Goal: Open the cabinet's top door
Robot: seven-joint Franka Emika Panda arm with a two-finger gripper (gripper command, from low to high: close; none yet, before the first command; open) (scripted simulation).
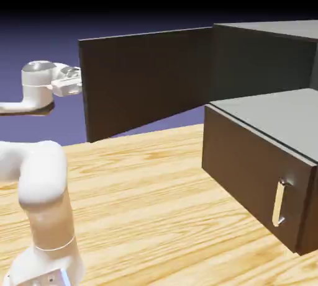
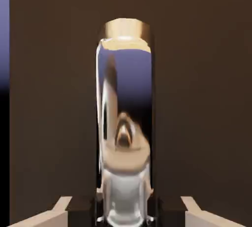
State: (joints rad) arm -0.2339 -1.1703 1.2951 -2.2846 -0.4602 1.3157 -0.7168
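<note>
Although the top door (image 1: 146, 80) already stands swung wide out from the cabinet (image 1: 267, 61), its free edge is the landmark for everything here. At the exterior view's left, the white arm (image 1: 43, 192) rises from the table (image 1: 143, 198), and the gripper (image 1: 73, 84) sits just beside that free edge, on the face of the door turned away from this camera. In the hand view the silver bar handle (image 2: 125, 122) fills the middle, with the two finger tips (image 2: 56, 211) showing at either side of its lower end; the fingers seem to stand around the bar, but I cannot tell if they press it or leave a small gap. Moving right from the free edge, the dark panel runs back to its hinge side at the cabinet body, and below and further right is the lower panel (image 1: 254, 173) with its own handle (image 1: 279, 203), which looks shut against the body. I judge the door as a stiff, flat and rather heavy board that turns only around its hinge, so it will not bend or break, but it will resist any pull that is not along its arc. The polished bar looks smooth and may slip between the pads, so the best hold is across the middle of the bar, far from the hinge, where the least force is needed.
</note>
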